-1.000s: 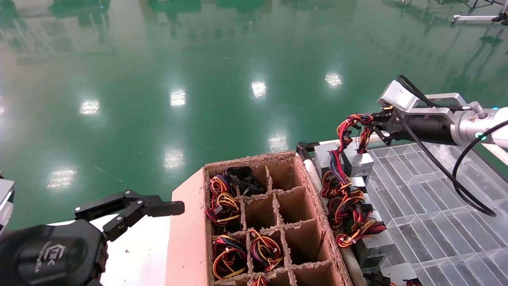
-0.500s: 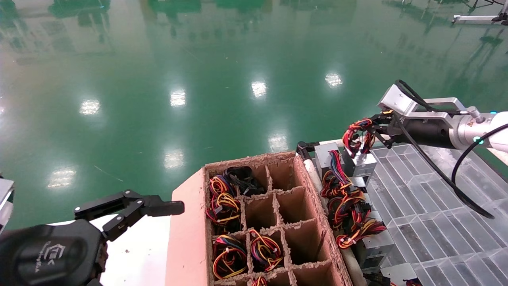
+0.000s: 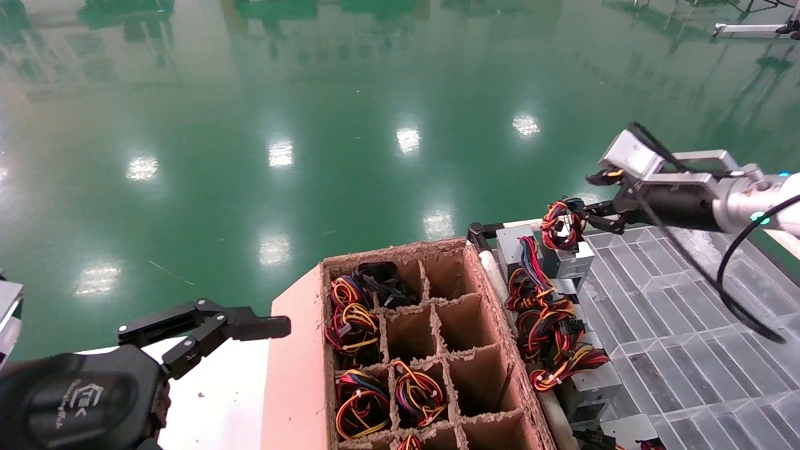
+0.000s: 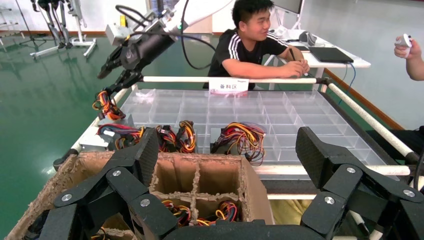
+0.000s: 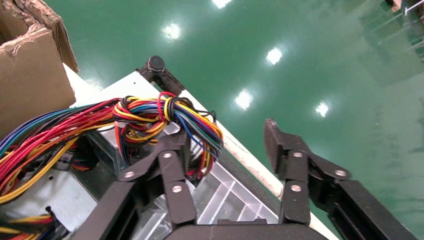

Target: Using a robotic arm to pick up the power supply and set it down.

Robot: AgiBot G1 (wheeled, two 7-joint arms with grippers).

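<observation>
Brown cardboard divider box [image 3: 437, 294] at centre, several cells holding coiled wire bundles [image 3: 360, 403], others bare. Clear plastic compartment tray [image 3: 675, 325] just beside it, framed by white rails [image 4: 225, 79]. Glossy green floor [image 3: 312, 125] beyond. Seated man in black shirt [image 4: 250, 40] at far desk, white sign [image 4: 228, 86] before him.

From the head we look forward and down over the cardboard divider box [image 3: 431, 350], the clear compartment tray [image 3: 675, 325] and the green floor [image 3: 312, 125]. Our left wrist camera sits low behind the left gripper [image 4: 225, 165], facing across that box [image 4: 200, 175] and tray [image 4: 260, 107] toward a seated man [image 4: 252, 42]. Our right wrist camera hangs close over the right gripper [image 5: 227, 145], at the tray's edge [image 5: 240, 155] above the floor [image 5: 300, 60]
</observation>
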